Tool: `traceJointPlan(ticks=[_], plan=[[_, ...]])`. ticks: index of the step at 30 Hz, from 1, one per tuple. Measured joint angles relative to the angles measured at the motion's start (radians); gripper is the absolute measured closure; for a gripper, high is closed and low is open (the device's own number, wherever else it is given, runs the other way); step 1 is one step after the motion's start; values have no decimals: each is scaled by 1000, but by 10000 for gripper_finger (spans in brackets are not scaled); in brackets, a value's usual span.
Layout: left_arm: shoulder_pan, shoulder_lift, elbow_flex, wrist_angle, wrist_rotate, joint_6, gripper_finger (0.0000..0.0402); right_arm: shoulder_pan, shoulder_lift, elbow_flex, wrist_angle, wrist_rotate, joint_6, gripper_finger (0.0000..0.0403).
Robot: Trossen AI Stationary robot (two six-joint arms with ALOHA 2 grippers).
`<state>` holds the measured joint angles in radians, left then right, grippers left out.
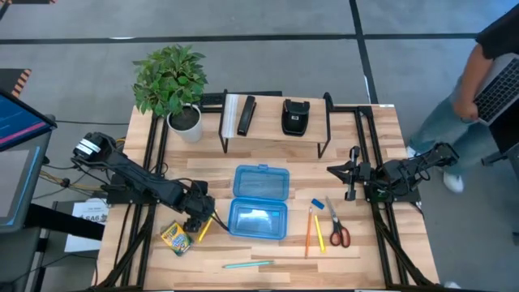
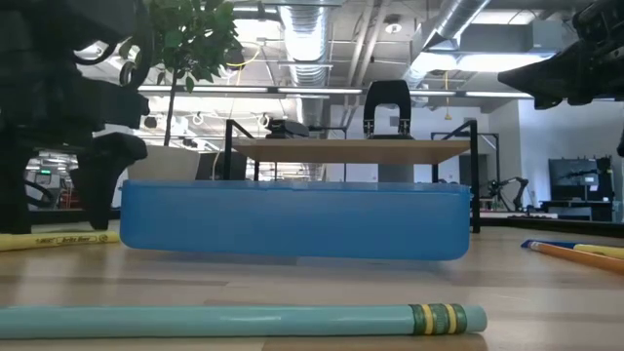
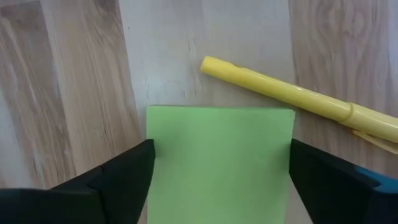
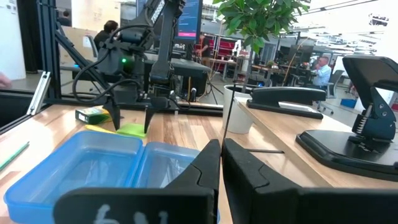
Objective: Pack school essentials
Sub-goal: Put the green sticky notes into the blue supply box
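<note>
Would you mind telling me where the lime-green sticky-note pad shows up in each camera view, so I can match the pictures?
High view: not visible; the left gripper covers that spot, left of the blue box.
Low view: not visible.
Left wrist view: the sticky-note pad fills the lower centre, between the open fingers, beside a yellow highlighter.
Right wrist view: a green patch under the left gripper, beyond the blue box.
Shared landmark: the blue box.

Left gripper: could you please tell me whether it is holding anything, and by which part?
Nothing is held yet. The left gripper is open, its fingers straddling the two side edges of the lime-green sticky-note pad on the table.
</note>
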<state>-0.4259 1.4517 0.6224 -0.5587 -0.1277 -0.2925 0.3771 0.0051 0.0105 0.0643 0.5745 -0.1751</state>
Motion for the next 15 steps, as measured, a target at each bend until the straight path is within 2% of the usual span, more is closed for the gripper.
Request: traceJointPlan(ticks=[15], plan=[[1,3,58,-68,33,19,230,0,0,0,0,0,0,360]])
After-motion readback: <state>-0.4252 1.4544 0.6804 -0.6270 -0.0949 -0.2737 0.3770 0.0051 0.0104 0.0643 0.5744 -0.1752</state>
